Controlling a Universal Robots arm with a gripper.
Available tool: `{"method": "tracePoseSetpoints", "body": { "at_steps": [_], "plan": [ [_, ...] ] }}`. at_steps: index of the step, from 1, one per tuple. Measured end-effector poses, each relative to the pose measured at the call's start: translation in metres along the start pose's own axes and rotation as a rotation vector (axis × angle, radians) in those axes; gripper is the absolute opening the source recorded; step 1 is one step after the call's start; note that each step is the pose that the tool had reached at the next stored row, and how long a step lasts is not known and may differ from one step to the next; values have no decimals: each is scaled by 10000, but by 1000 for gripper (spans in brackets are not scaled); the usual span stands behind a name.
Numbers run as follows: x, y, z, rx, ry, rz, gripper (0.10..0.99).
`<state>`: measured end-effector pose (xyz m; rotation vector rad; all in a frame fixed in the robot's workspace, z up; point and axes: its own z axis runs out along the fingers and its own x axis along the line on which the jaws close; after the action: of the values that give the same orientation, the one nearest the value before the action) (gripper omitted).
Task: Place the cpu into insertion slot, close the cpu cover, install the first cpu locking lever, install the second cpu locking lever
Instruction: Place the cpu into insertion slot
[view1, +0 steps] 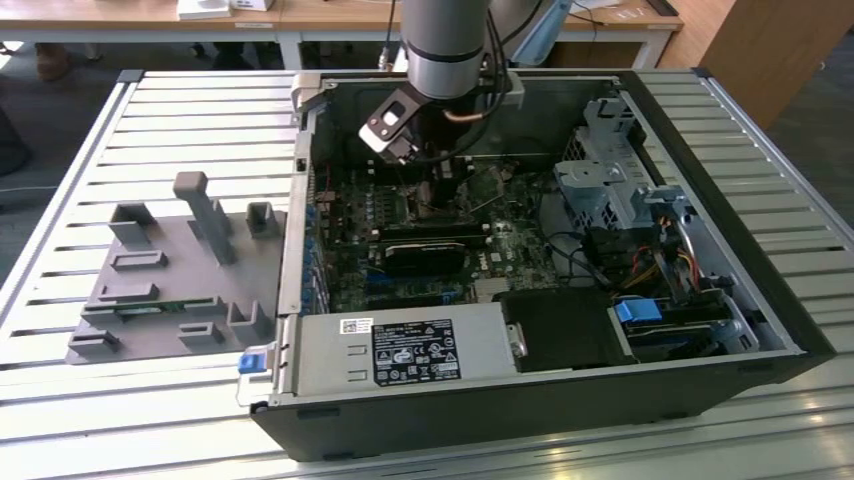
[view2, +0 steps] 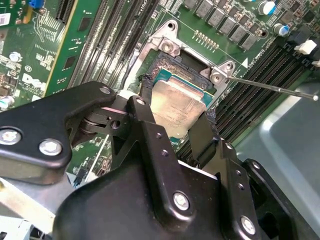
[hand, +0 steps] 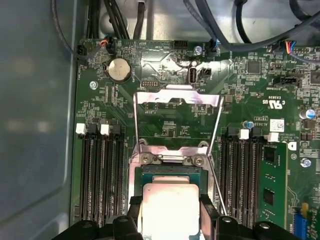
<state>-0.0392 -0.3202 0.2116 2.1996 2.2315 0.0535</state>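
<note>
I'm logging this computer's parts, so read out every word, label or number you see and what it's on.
White sticker on the power supply: print too small to read.
Small white label beside it: unreadable.
White markings on the motherboard: too small to quote.

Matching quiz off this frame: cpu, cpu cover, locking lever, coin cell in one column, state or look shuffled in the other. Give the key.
1. cpu
2. cpu cover
3. locking lever
4. coin cell

A. thin metal rod angling away from the socket
B. round, silver, sitting on the green board
C. between the fingers of the gripper, at the socket
D. flipped open, board showing through its window

Pairs: 1-C, 2-D, 3-A, 4-B
</note>
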Motion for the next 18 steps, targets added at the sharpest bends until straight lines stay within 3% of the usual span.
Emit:
{"method": "tracePoseSetpoints", "body": {
  "at_steps": [9, 18],
  "plan": [
    [20, -6, 76, 14, -40, 12, 537],
    [23, -8, 101, 13, -47, 68, 537]
  ]
}}
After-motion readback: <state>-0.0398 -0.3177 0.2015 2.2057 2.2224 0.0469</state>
